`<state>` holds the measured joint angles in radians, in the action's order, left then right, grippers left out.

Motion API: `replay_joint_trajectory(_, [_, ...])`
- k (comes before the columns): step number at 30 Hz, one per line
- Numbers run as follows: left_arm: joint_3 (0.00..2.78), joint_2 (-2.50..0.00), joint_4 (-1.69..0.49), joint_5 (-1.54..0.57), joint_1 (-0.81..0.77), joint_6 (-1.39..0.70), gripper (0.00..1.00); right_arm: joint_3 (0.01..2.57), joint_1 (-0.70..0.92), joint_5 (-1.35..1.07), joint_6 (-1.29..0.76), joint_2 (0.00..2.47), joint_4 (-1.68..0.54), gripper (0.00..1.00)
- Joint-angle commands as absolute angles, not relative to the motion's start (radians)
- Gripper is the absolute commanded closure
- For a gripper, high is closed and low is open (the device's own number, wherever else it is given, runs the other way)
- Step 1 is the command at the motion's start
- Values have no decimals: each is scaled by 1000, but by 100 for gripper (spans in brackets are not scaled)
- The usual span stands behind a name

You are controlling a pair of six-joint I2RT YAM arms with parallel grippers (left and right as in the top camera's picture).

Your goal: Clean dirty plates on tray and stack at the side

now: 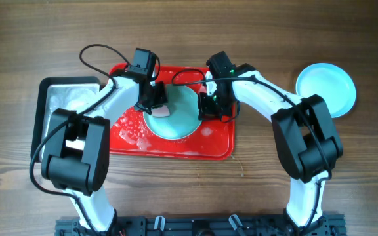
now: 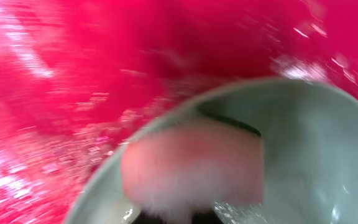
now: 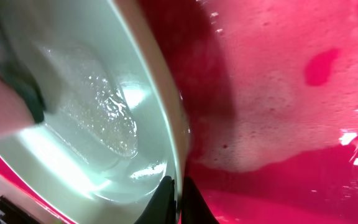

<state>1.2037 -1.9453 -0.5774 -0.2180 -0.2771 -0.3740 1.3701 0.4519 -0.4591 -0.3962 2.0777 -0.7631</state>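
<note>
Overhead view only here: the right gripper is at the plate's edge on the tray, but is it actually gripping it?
Observer: Yes. The right wrist view shows the right gripper shut on the plate rim, one finger on each side.
Operator: And the other arm?
Observer: The left gripper holds a pink sponge with a dark backing against the plate's inside.
Operator: Any soap?
Observer: Suds sit in the plate, and foam lies on the tray.
</note>
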Motion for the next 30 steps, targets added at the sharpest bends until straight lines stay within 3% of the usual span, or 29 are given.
replay_joint_trajectory(1, [1136, -2043, -612, -564, -310, -189, 96, 1364, 467, -420, -370, 2104, -760, 96])
replay_joint_trajectory(5, [1136, -2042, -640, -790, -310, -72, 96, 1364, 467, -419, -370, 2104, -760, 96])
replay_joint_trajectory(8, [1136, -2042, -646, -749, -310, -95, 96, 1364, 467, -419, -370, 2104, -760, 96])
replay_joint_trajectory(10, [1136, -2042, -645, -564, -310, -235, 96, 1364, 467, -419, -370, 2104, -760, 96])
replay_joint_trajectory(11, [1136, -2042, -665, -330, -310, -396, 96, 1364, 467, -420, -370, 2104, -760, 96])
replay_joint_trajectory(13, [1138, -2042, -720, -84, -310, -544, 96, 1364, 467, -419, -369, 2104, -760, 96])
replay_joint_trajectory(17, [1172, -2042, -839, 223, -310, -639, 96, 1364, 467, -419, -369, 2104, -760, 96])
replay_joint_trajectory(30, [1345, -2042, -910, 404, -313, -696, 96, 1364, 467, -419, -369, 2104, -760, 96])
